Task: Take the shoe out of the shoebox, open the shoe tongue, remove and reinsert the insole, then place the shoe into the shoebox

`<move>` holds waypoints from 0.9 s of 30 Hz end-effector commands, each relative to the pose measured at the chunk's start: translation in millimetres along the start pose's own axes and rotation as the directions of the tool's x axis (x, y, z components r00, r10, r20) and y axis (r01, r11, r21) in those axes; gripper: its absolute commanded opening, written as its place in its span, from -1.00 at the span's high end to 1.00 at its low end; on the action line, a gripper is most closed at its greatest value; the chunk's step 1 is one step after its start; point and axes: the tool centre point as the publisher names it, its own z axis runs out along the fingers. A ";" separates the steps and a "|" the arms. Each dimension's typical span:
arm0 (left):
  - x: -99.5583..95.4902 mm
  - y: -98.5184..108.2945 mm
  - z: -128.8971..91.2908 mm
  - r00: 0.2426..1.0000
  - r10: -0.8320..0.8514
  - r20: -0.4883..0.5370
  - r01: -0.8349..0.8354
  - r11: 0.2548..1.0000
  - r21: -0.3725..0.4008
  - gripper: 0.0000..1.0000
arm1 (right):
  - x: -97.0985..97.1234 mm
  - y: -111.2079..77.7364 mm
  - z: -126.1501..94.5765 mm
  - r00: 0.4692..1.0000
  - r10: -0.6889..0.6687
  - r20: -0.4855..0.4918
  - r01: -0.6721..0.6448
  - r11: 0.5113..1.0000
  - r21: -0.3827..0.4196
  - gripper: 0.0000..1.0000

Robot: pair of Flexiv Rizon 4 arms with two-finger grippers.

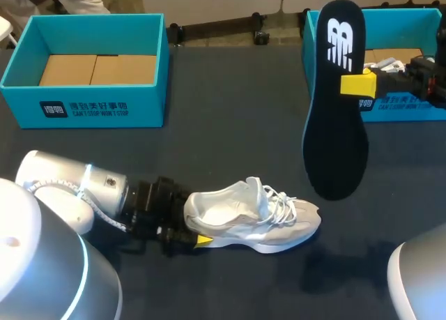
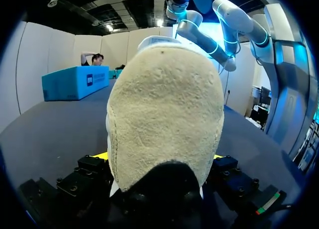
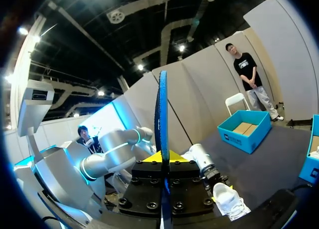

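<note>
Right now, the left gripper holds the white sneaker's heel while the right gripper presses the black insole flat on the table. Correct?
No. The right gripper holds the black insole upright in the air, as the head view shows. The left gripper does hold the white sneaker by its heel.

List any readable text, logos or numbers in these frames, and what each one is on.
On the insole: a white logo mark, no readable words.
On the left shoebox, front wall: a dark logo patch and dark print, too small to read reliably.
On the right shoebox, front wall: dark print, partly hidden by the insole, unreadable.
On the shoe: no text visible.
</note>
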 end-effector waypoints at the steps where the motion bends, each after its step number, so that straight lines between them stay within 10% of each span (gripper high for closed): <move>1: 0.3 -0.5 -7.8 1.000 -0.001 -0.003 0.001 0.999 -0.035 -1.00 | -2.2 1.4 1.9 1.000 0.000 -0.003 0.000 1.000 0.003 1.00; 27: -21.3 14.4 -20.7 0.999 -0.043 -0.007 0.039 0.961 -0.275 -1.00 | -2.2 1.4 1.9 1.000 0.000 -0.003 0.000 1.000 0.003 1.00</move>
